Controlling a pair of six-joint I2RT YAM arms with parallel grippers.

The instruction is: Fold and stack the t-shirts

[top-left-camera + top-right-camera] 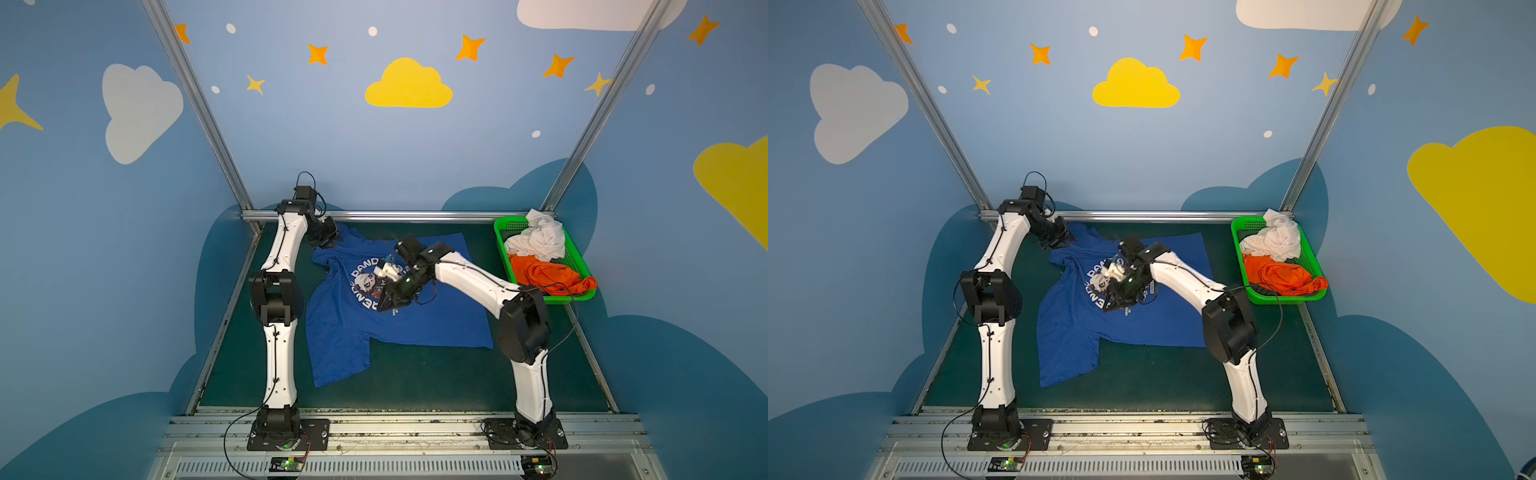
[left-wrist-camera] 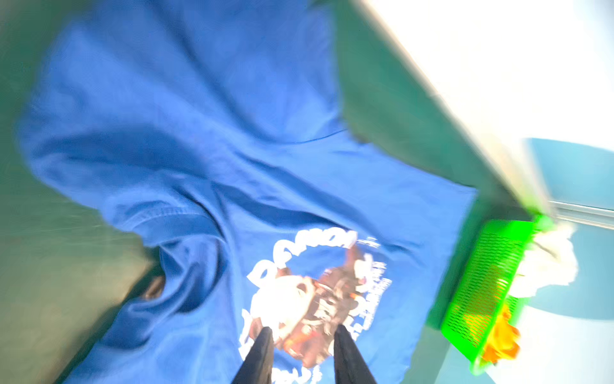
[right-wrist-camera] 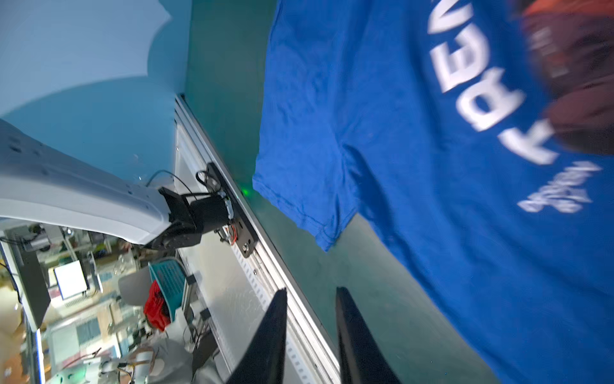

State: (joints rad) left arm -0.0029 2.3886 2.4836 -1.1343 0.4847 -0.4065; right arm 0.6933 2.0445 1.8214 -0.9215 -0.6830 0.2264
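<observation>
Currently: royal-blue t-shirt [image 1: 415, 328] with a round white-lettered print lies spread print-up on the dark green tabletop [image 1: 415, 382]. Left gripper [image 2: 304, 332] is over its far-left corner, jaws parted, empty. Right gripper [image 3: 312, 292] is above the print, jaws parted, empty. Crumpled white t-shirt [image 1: 540, 241] and orange t-shirt [image 1: 552, 276] sit in the green plastic mesh basket [image 1: 505, 226], far right.

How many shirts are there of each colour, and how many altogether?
blue t-shirt, spread on the table: 1
orange t-shirt, in the green basket: 1
white t-shirt, in the same basket: 1
Total: 3
</observation>
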